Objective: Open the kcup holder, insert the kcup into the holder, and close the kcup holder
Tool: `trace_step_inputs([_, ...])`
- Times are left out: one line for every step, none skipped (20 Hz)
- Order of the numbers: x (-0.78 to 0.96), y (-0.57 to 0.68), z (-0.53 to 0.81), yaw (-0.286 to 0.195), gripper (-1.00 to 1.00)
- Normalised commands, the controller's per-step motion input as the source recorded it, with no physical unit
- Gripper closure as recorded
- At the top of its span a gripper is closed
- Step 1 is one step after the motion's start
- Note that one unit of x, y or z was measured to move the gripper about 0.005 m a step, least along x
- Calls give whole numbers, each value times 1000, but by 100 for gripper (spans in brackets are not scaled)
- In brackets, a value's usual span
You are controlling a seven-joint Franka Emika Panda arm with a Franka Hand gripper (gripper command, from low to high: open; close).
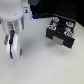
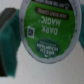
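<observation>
The kcup [image 1: 16, 50] hangs pinched in the hand [image 1: 14, 48], held on its side so that its green top [image 2: 47, 31] faces outward rather than up; in the wrist view that foil lid fills most of the picture, with a dark finger pad [image 2: 6, 22] pressed against the cup's rim. The hand's two fingers are closed onto the pod, one on each side, and the pod sits clear of the bench [image 1: 35, 67].

The relation that the coming move turns on: the kcup holder [image 1: 60, 31] lies well apart from the held pod, toward the exterior view's right and farther back. Its drawer [image 1: 61, 34] looks already pulled out toward the camera, showing round slots, some of them taken by pods with white and red tops [image 1: 59, 22]; which slot is free is too blurred to tell.

Judging by this, the opening step is done and the insertion is in hand. The pod's axis lies roughly level while the slots open upward, so the carry across to the holder would probably also need the wrist turned until the pod stands upright over an empty slot
</observation>
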Motion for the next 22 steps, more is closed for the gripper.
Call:
trace_step_inputs([-47, 16, 115, -81, 100])
trace_step_inputs([2, 285, 533, 2, 100])
trace_step_inputs([22, 306, 642, -4, 100])
trace_step_inputs([22, 334, 736, -6, 100])
trace_step_inputs([21, 363, 821, -3, 100])
trace_step_inputs([22, 415, 863, 0, 100])
trace_step_inputs([26, 435, 882, 6, 100])
trace_step_inputs([35, 472, 904, 9, 100])
trace_step_inputs([50, 488, 914, 13, 100])
trace_step_inputs([61, 503, 890, 16, 100])
trace_step_inputs([62, 503, 861, 17, 100])
trace_step_inputs([47, 561, 846, 31, 100])
trace_step_inputs([50, 570, 837, 29, 100])
trace_step_inputs([43, 579, 814, 26, 100])
trace_step_inputs([37, 591, 801, 24, 100])
trace_step_inputs([39, 592, 773, 23, 100])
trace_step_inputs([33, 623, 730, 21, 100])
trace_step_inputs([39, 635, 721, 20, 100])
trace_step_inputs([32, 641, 707, 22, 100])
trace_step_inputs([45, 643, 688, 23, 100])
trace_step_inputs([45, 647, 656, 21, 100])
trace_step_inputs([34, 638, 548, 29, 100])
